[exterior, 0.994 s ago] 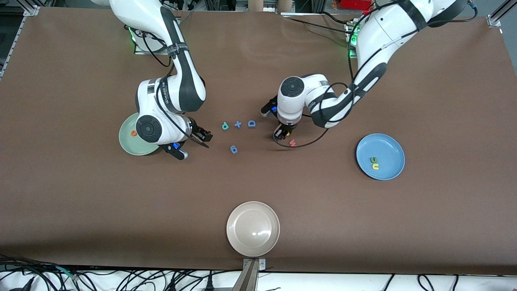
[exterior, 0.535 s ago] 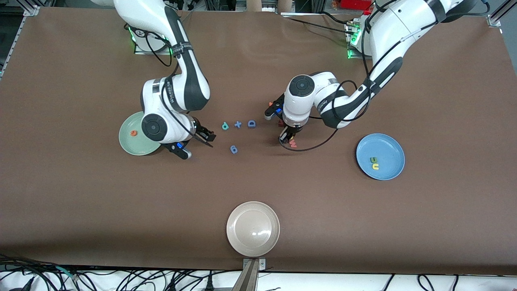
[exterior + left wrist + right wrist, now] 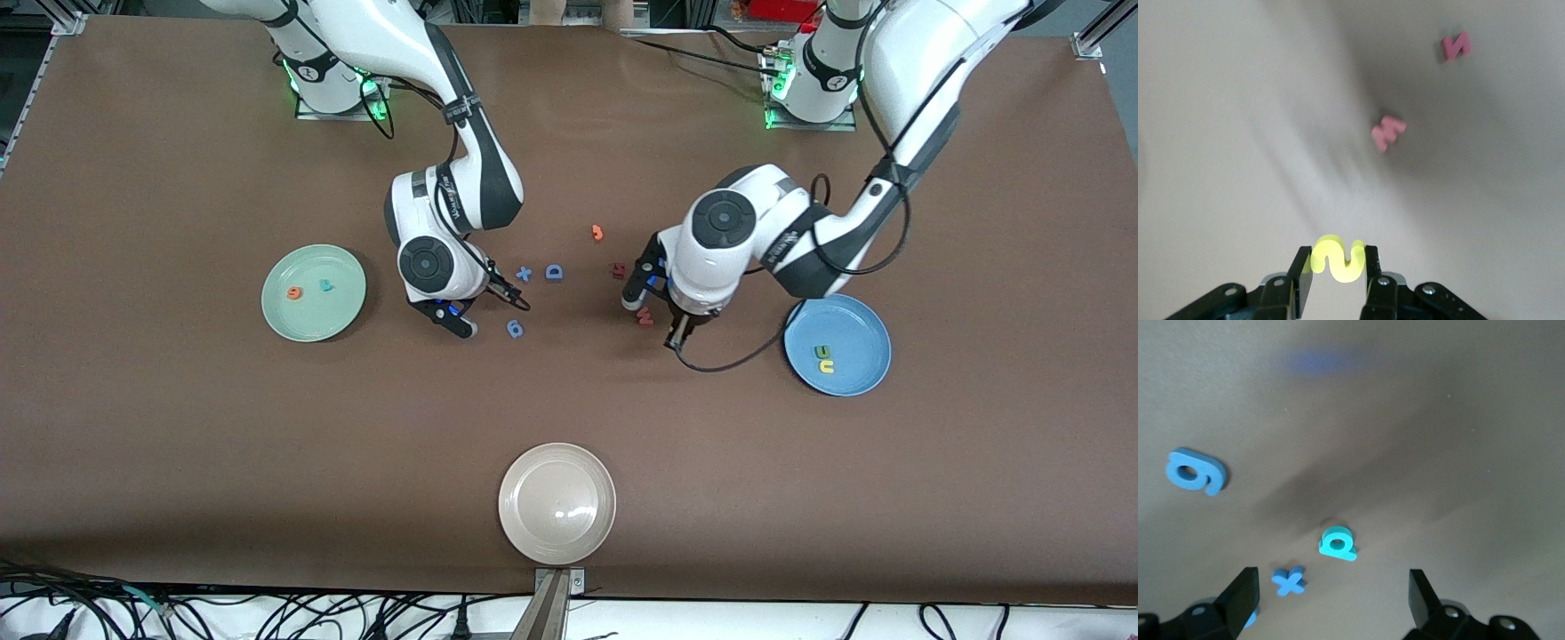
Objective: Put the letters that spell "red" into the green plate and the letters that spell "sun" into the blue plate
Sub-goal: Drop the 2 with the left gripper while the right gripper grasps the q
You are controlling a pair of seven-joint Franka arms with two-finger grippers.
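My left gripper (image 3: 1337, 257) is shut on the yellow s (image 3: 1337, 261) and hangs over the table (image 3: 680, 338) between the red w and the blue plate (image 3: 853, 324). That plate holds the olive-green n (image 3: 822, 352) and the yellow u (image 3: 826, 365). The green plate (image 3: 311, 320) holds the orange e (image 3: 293, 292) and the teal r (image 3: 327, 286). My right gripper (image 3: 1333, 587) is open and hangs (image 3: 511, 298) over the teal d (image 3: 1337, 544), which lies on the table just ahead of the fingers. In the front view the right hand hides the d.
A blue x (image 3: 524, 273), blue capital D (image 3: 554, 272) and blue 6 (image 3: 515, 329) lie around the right gripper. An orange 3 (image 3: 597, 233), a dark red letter (image 3: 619, 269) and the red w (image 3: 645, 316) lie near the left hand. The beige plate (image 3: 556, 503) sits nearest the front camera.
The left gripper lifted away from beside the red w toward the blue plate, carrying the s. The right arm swung from over the green plate to the teal d, uncovering the r.
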